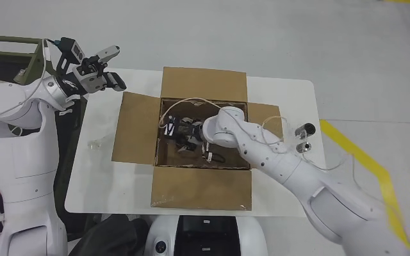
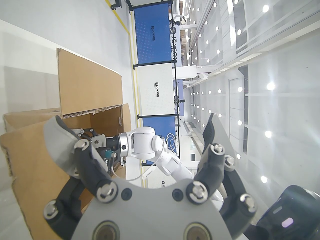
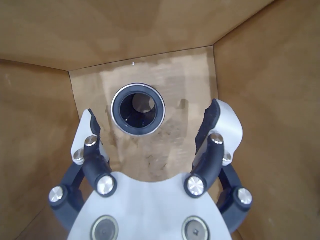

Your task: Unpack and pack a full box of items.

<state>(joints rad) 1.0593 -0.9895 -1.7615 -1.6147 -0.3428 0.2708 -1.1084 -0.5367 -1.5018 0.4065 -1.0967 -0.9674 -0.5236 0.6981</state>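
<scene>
1. A short hollow cylinder (image 3: 138,109) (black ring, bright metal rim) sits on the floor of the open cardboard box (image 1: 202,187).
2. The right gripper (image 3: 150,112) hangs inside the box just above it, jaws spread.
3. The left gripper (image 1: 116,65) is beyond the box's left flap, jaws spread.

Your left arm (image 1: 48,95): held up outside the box (image 1: 138,128), beyond the far corner of its left flap, forearm angled toward the box. Left jaws: spread wide, facing the box side-on, gripping nothing.
Your right arm (image 1: 269,150): stretched in from the box's right side and over its rim, wrist (image 1: 221,128) bent down inside the box. Right jaws: parted wide, low in the box, angled down toward its floor.
</scene>
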